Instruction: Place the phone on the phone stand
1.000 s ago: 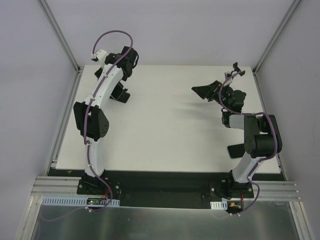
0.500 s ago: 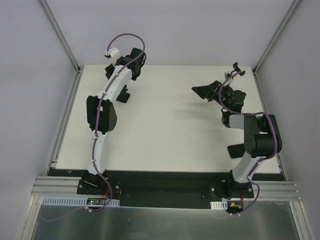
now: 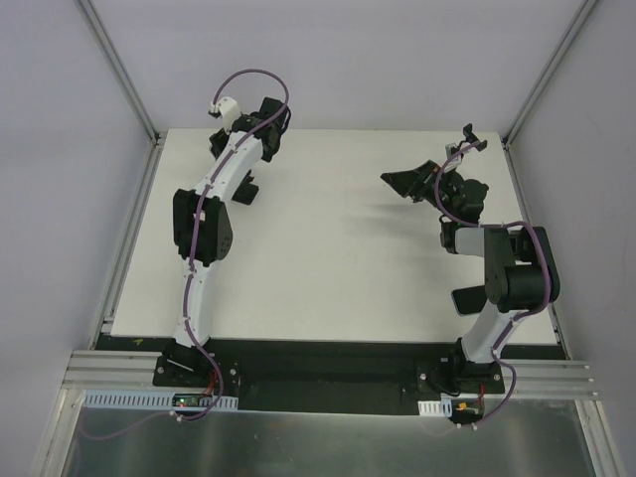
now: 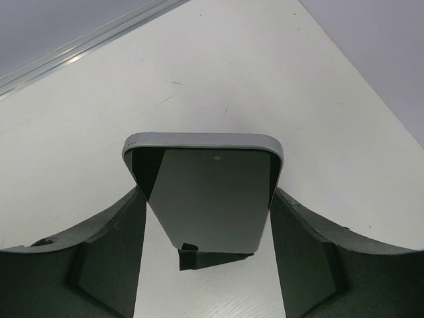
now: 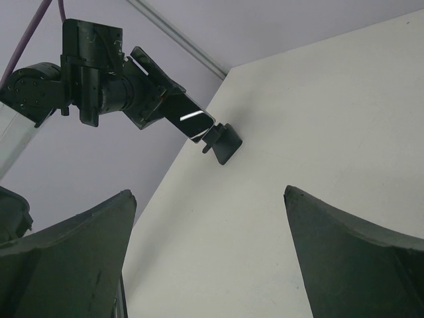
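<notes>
At the far left, our left gripper (image 4: 209, 205) is pinching the phone (image 4: 212, 179) by its two long edges, lifted off the table (image 3: 328, 258) and tilted. The phone's free end sits right at the small wedge stand (image 5: 224, 142), and we cannot tell whether they touch. We judge the first risk to be here: the grip bears only on narrow, slick sides, so a jolt could let the slab pivot or slide out, and a careless lift could drag the wedge along. Setting the phone on this wedge is the goal. Across the table, our right gripper (image 5: 209, 192) is spread wide with nothing between its fingers. The phone itself is a thin flat slab with a glossy dark face that mirrors its surroundings, a pale metallic rim and rounded corners
</notes>
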Tool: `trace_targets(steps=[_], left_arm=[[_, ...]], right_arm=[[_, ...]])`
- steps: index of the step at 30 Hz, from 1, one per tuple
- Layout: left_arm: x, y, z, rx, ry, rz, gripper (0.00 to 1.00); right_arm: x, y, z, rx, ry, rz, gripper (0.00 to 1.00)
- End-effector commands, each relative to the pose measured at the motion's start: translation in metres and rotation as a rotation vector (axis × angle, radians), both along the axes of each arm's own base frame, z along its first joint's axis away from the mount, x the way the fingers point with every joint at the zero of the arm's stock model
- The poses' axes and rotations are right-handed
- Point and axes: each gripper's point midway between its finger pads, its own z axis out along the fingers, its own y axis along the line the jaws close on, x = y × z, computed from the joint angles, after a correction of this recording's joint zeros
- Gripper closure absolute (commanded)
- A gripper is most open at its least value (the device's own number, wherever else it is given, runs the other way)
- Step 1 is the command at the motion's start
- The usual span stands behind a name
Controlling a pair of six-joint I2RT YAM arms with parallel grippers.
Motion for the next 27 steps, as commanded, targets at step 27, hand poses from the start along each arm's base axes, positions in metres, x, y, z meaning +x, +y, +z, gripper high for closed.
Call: trace_targets(steps=[27], left_arm=[[0.0, 0.002, -0.022, -0.001, -0.042, 0.063, 1.0]], right_arm=[[-0.001, -0.002, 0.03, 0.024, -0.158, 0.0, 0.04]])
